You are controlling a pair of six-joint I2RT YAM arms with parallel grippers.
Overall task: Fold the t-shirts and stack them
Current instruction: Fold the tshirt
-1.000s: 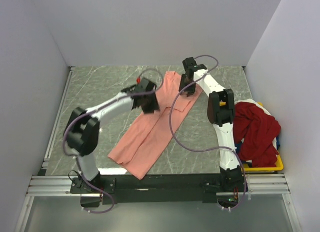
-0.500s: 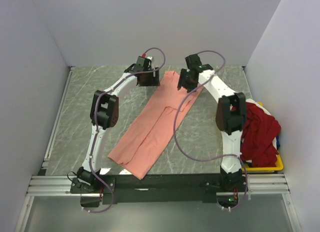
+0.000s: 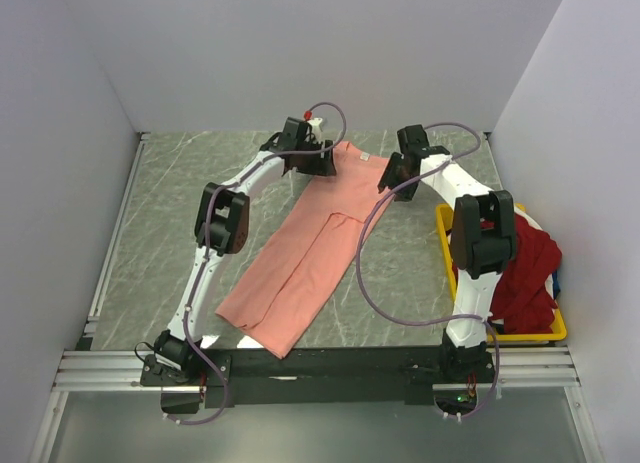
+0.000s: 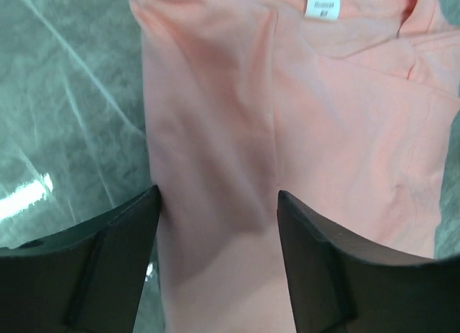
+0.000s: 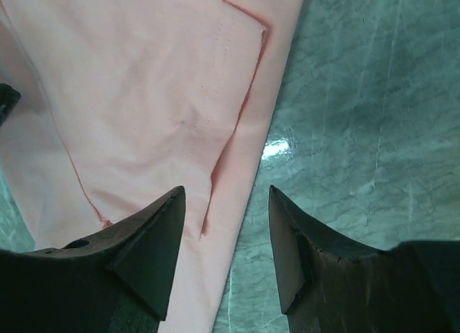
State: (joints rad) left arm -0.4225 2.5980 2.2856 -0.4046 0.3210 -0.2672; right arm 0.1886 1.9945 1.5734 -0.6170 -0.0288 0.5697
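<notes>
A salmon-pink t-shirt (image 3: 305, 248) lies as a long folded strip, slanting from the far middle of the table toward the near left. My left gripper (image 3: 320, 167) hovers open over its far left corner. In the left wrist view the pink cloth (image 4: 237, 117) and its white neck label (image 4: 321, 2) lie below the open gripper (image 4: 218, 203). My right gripper (image 3: 389, 181) is open at the strip's far right edge. The right wrist view shows the gripper (image 5: 226, 196) straddling the cloth's edge (image 5: 144, 96), holding nothing. A deep red t-shirt (image 3: 522, 263) is heaped in the bin.
The yellow bin (image 3: 528, 335) stands at the right edge of the grey marbled table (image 3: 190, 193), with a bit of blue cloth (image 3: 557, 280) at its side. White walls close in three sides. The right arm's purple cable (image 3: 358, 258) hangs over the shirt's right edge.
The left gripper moved from the shirt's middle to its far collar end and opened. The right gripper slid right to the shirt's edge, and the collar end now lies flatter.
</notes>
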